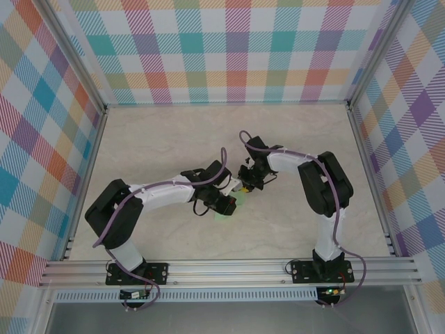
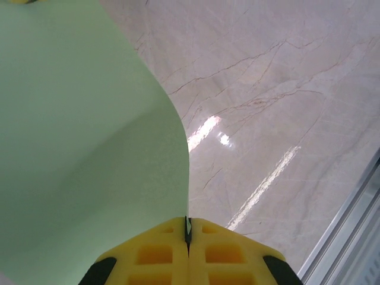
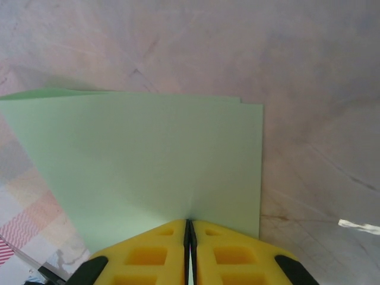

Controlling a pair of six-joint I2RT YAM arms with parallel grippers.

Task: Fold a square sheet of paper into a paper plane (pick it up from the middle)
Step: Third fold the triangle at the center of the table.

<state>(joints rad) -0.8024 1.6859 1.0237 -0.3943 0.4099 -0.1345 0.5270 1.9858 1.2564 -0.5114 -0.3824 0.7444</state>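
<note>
The marble table (image 1: 208, 132) takes up most of the top view, and above its middle the 2 arms lean in toward each other with their wrists close together. Between them the square sheet of paper (image 3: 148, 154) hangs clear of the tabletop, pinched from 2 sides. As I judge it, the task is early. The sheet is lifted, and in the right wrist view a 2nd layer peeks out along its far edge, so 1 fold looks to be in place. There is no nose, no wings and no slim dart yet, so most of the folding remains. In that view the sheet spreads away from the fingers. It is wider than it is deep, so its long axis runs across the frame. Its right edge is straight and its left edge slants. With no point formed, it aims nowhere in particular. In the left wrist view it bows up and away to the left. The left gripper (image 2: 187, 228) is clamped on the sheet's edge, and the right gripper (image 3: 189, 224) is likewise clenched on the sheet, pads pressed together with the paper between them.
</note>
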